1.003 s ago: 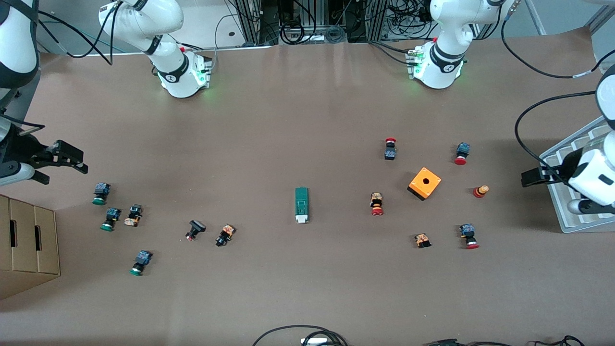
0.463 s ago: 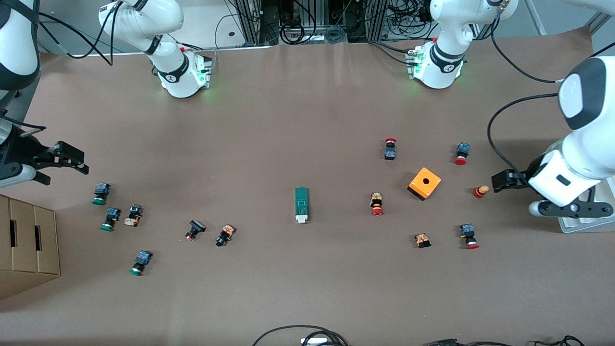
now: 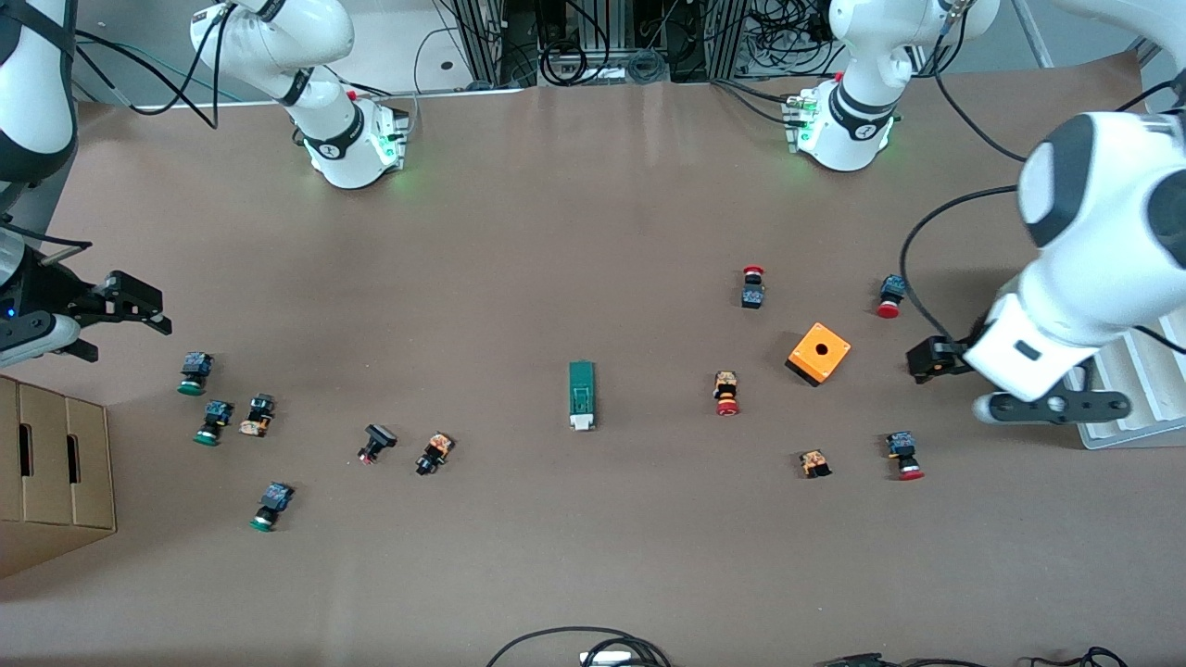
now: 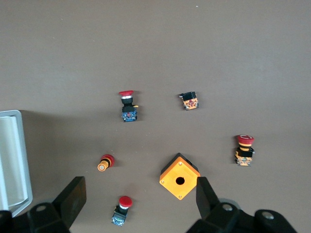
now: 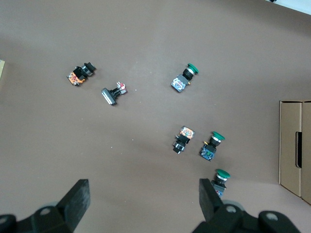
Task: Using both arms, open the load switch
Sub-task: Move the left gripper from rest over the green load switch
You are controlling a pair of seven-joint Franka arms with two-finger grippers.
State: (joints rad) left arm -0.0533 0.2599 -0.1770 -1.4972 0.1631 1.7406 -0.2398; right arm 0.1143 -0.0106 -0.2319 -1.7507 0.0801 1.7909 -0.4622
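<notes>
The load switch (image 3: 581,395), a narrow dark-green block with a white tab on the end nearer the front camera, lies alone at the middle of the table. It shows in neither wrist view, save for its white tab at the left edge of the right one. My left gripper (image 3: 929,359) hangs over the table beside the orange box, toward the left arm's end. Its fingers stand open with nothing between them: the left gripper (image 4: 139,199) frames a red-capped button (image 4: 121,209) lying on the table below. My right gripper (image 3: 145,308) hovers at the right arm's end, above the green-capped buttons. In its wrist view the right gripper (image 5: 143,199) is open and empty.
An orange cube box with a hole (image 3: 819,353) and several red-capped buttons lie toward the left arm's end. Several green-capped buttons (image 3: 193,373) lie toward the right arm's end. A cardboard box (image 3: 56,463) and a white tray (image 3: 1126,394) stand at the table's two ends.
The left arm has swung in from over the white tray toward the orange box, now covering a small red-and-yellow button. The right gripper has barely shifted. The load switch has not moved.
</notes>
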